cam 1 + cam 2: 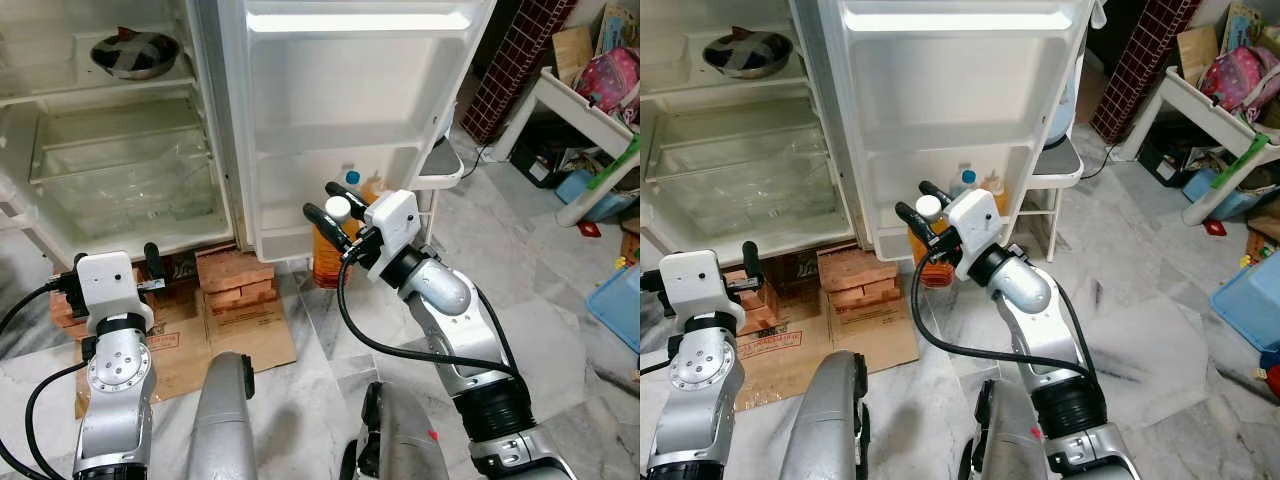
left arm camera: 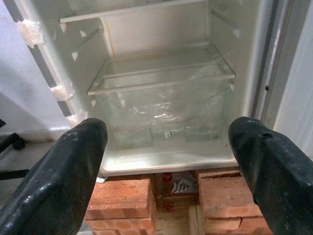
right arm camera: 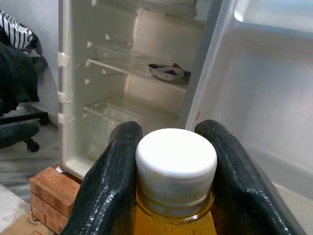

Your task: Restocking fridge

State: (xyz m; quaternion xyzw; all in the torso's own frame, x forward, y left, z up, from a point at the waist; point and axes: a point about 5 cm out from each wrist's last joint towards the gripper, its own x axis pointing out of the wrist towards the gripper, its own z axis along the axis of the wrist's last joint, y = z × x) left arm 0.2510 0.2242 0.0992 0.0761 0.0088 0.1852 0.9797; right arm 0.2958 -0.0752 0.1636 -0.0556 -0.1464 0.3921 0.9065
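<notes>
**A:** Start at the right gripper. What's between the fingers?

**B:** The neck of an orange bottle, just under its white cap. One black finger presses each side, so the jaws are clenched on it. The fingertips reach out past the cap, and the bottle hangs upright below, long axis vertical.

**A:** And outward from there?

**B:** In the head views the bottle sits low in front of the open fridge door, right at the level of the bottom door shelf. Two more bottle tops, one blue-capped, stand just behind it (whether they're inside the shelf or beyond the door edge, I can't settle).

**A:** So the relation that matters?

**B:** Bottle base against the shelf's front lip. I'd judge it must clear that lip, staying upright, then go down inside. The right arm is plainly the nearer one.

**A:** The left gripper?

**B:** Released, fingers spread wide with nothing between them. It's held low, facing the fridge's main compartment: the clear crisper drawer straight ahead and the bricks propping the fridge below. Up on a shelf there's a metal bowl.
</notes>
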